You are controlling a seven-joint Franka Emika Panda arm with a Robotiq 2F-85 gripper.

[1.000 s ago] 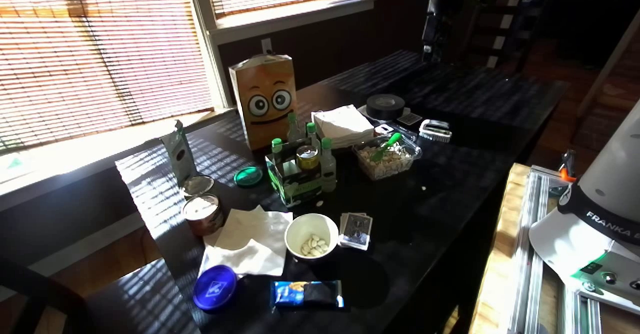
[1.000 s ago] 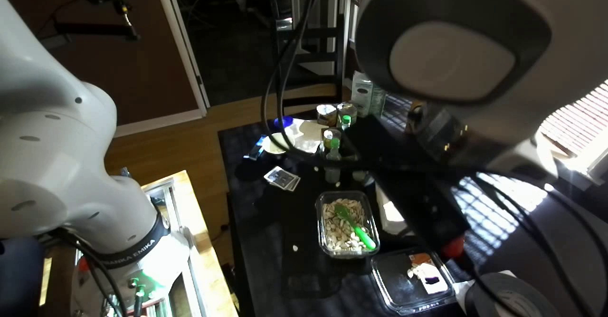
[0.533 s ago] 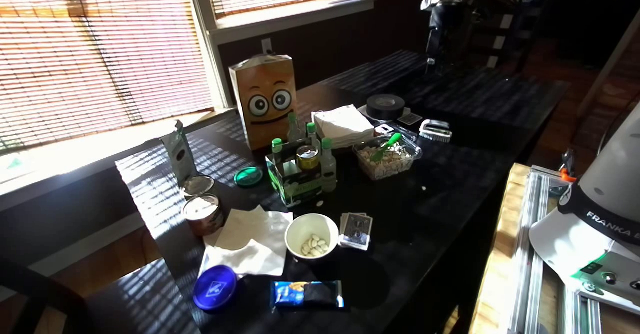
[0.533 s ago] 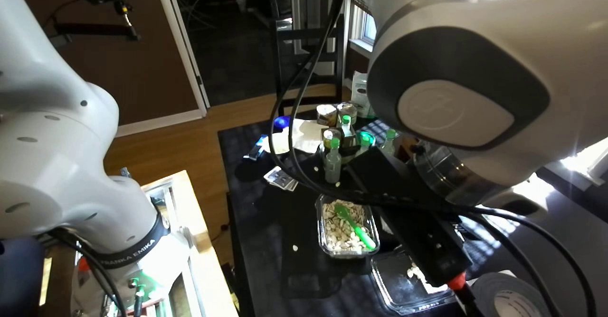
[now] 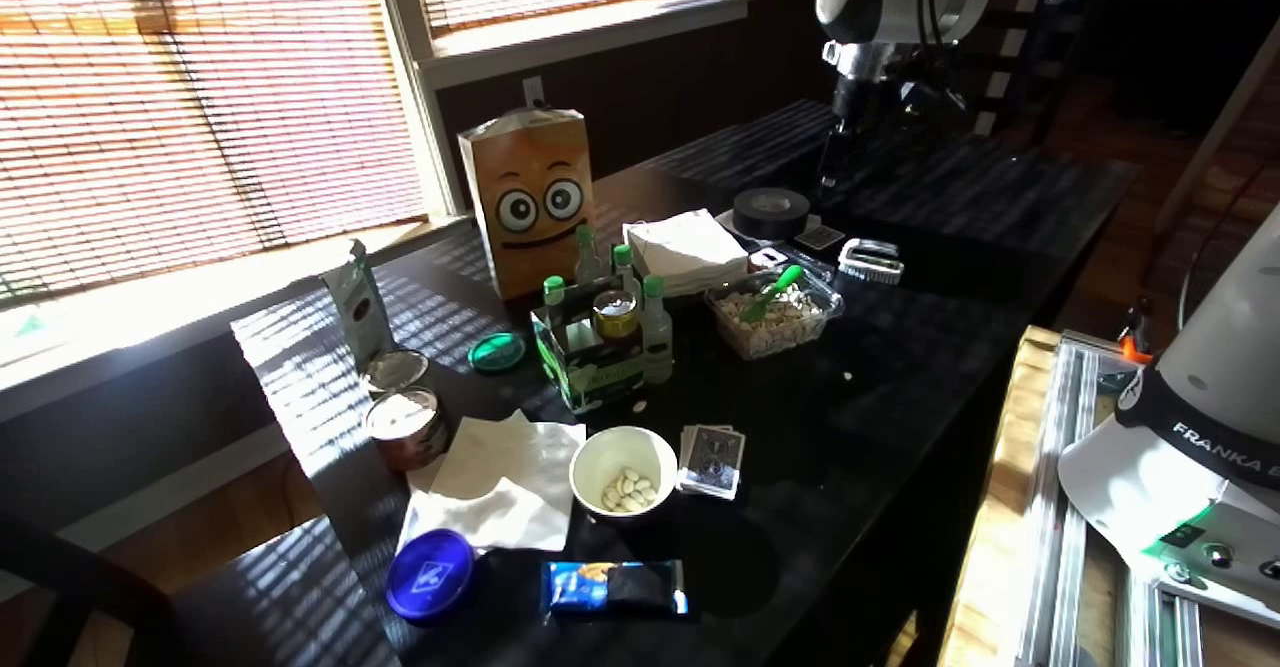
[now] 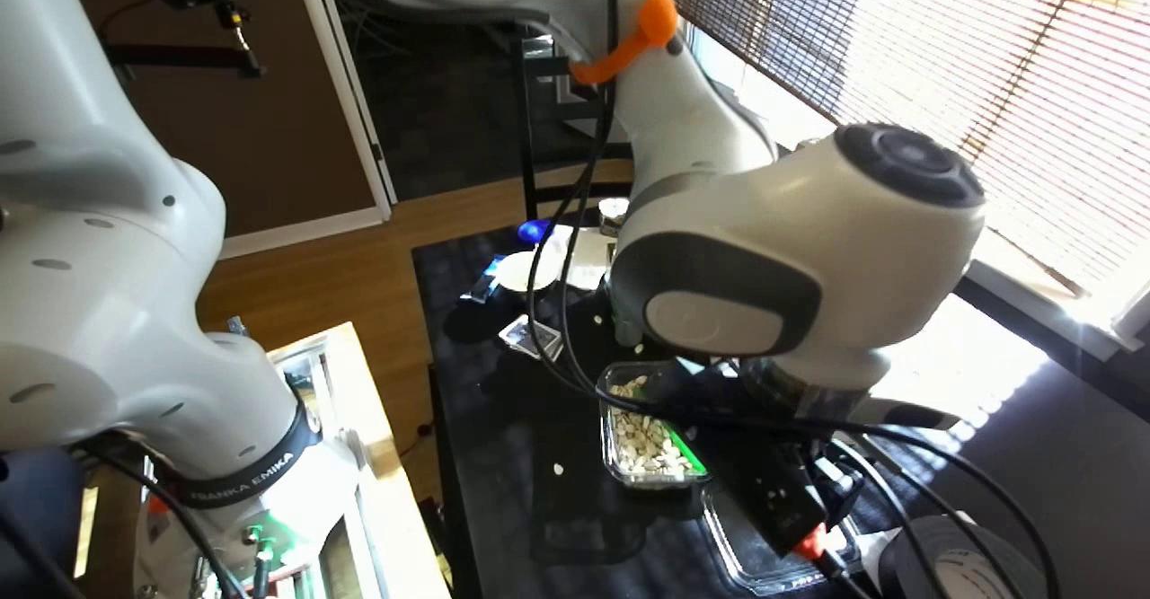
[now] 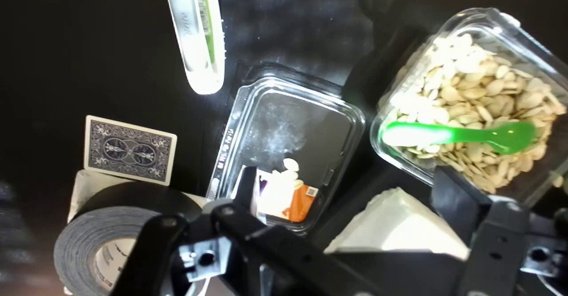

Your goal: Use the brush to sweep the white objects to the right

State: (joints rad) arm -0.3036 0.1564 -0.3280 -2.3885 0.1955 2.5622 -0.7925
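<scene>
Wrist view: gripper (image 7: 348, 187) hung above the black table (image 7: 66, 56), jaws spread wide, nothing between them. White scrub brush (image 7: 199, 38) lay between ten and eleven o'clock from the gripper, its far end cut off by the frame, its near end just beside a clear plastic lid (image 7: 288, 123). A few pumpkin seeds (image 7: 290, 165) sat on that lid; a clear tub (image 7: 401, 168) with more seeds and a green spoon (image 7: 479, 136) stood at two o'clock. Step judged: reaching for the brush, no grasp yet. Best approach, as reckoned: travel toward half past ten, turn slightly so the jaws straddled the brush's narrow width, then come straight down, keeping the fingers (image 7: 459, 200) off the lid's edge.

In an exterior view, the brush seemed to rest bristles down at two o'clock from the tub, with the gripper raised at eleven o'clock from the brush. One loose seed (image 5: 847, 376) lay at four o'clock from the tub.

In an exterior view, the robot arm (image 6: 791, 249) hid part of the tub and lid; jaw spread could not be told there, and the brush was not made out. Two loose seeds (image 6: 639, 347) lay near eleven o'clock from the tub. Which seeds were meant was unclear; low, light strokes seemed wisest, since a hard push might have dragged the lid.
</scene>
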